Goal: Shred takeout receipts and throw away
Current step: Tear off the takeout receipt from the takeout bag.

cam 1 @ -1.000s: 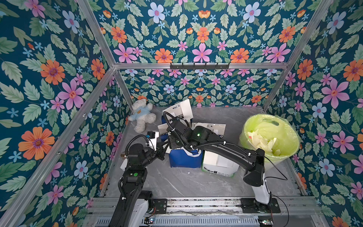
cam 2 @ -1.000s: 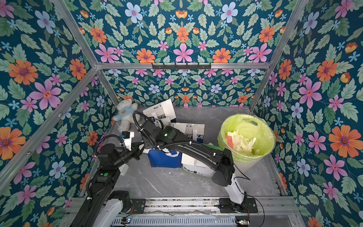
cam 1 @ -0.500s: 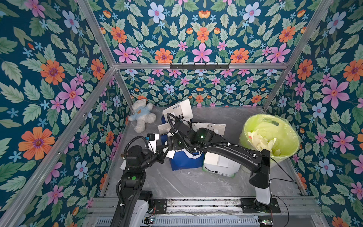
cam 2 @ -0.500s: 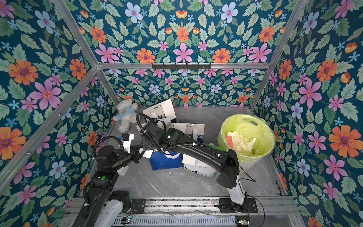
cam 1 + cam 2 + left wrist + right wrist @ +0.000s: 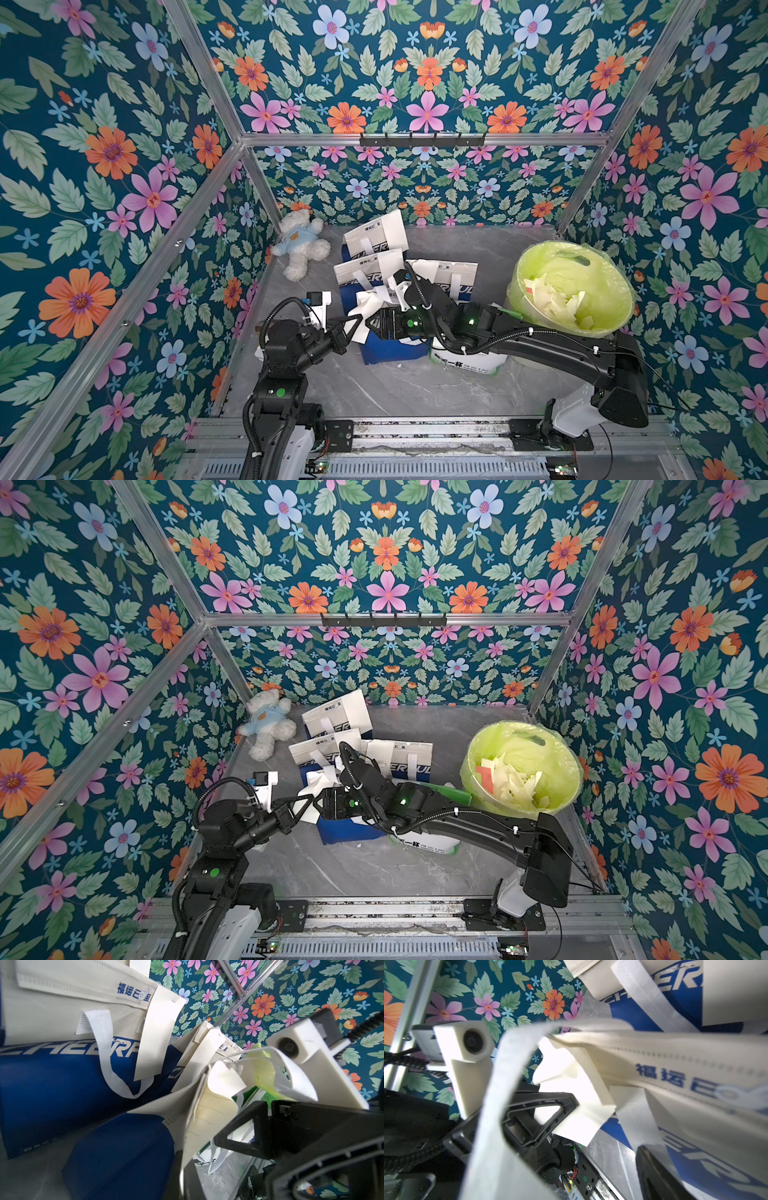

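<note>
Both arms have drawn back toward 6 o'clock. In both top views, the left gripper [image 5: 360, 320] is clamped on the thin white paper receipt [image 5: 362, 333], 9 o'clock of table centre. The right gripper [image 5: 372, 323] is just beside it, jaws spread. Left wrist: the receipt [image 5: 182, 1105] is against the blue-and-white fabric bag [image 5: 116, 1147]. Right wrist: the receipt [image 5: 583, 1124] is pinched.

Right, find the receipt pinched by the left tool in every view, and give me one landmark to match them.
In a top view: the receipt hangs at the left tool, left of centre.
In a top view: same spot, against the front blue bag.
Left wrist: the pale creased sheet mid-picture, beside the white camera.
Right wrist: mid-picture, at the left tool's black fingertip.
Landmark: the front blue bag, in all four.
</note>
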Robot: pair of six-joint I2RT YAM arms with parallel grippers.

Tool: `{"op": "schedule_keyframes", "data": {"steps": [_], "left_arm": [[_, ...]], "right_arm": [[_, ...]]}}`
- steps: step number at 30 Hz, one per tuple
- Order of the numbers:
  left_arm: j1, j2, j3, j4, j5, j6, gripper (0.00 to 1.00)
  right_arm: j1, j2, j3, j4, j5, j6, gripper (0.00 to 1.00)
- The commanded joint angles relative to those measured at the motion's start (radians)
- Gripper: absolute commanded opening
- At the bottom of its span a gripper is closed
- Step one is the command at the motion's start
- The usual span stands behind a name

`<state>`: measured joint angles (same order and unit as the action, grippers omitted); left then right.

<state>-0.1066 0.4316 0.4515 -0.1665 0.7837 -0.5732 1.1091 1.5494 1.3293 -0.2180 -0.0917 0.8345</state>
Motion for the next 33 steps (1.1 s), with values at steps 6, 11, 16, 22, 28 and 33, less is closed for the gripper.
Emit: {"op": "schedule_keyframes", "data": {"steps": [6,11,16,22,28,33], "left_arm": [[-0.001,0.005,-0.003,0.022,-0.004,-0.109,0.0],[-0.001,0.002,-0.007,0.022,-0.001,-0.109,0.0],[-0.001,-0.009,-0.018,0.022,0.014,-0.112,0.0],[-0.001,-0.036,-0.024,0.019,0.014,-0.11,0.0],[0.0,-0.026,-0.018,0.015,0.014,-0.104,0.0],[-0.001,-0.017,-0.018,0.015,0.017,-0.097,0.0]], "right_arm": [[0.002,0.023,-0.05,0.228,-0.089,0.077,0.76],[0.001,0.062,-0.054,0.292,-0.067,0.071,0.74],[-0.012,0.073,-0.069,0.345,-0.047,0.069,0.71],[-0.046,0.059,-0.07,0.325,-0.048,0.056,0.68],[-0.046,0.033,-0.09,0.247,-0.041,0.015,0.7],[-0.046,0.042,-0.089,0.251,-0.037,0.009,0.7]]}}
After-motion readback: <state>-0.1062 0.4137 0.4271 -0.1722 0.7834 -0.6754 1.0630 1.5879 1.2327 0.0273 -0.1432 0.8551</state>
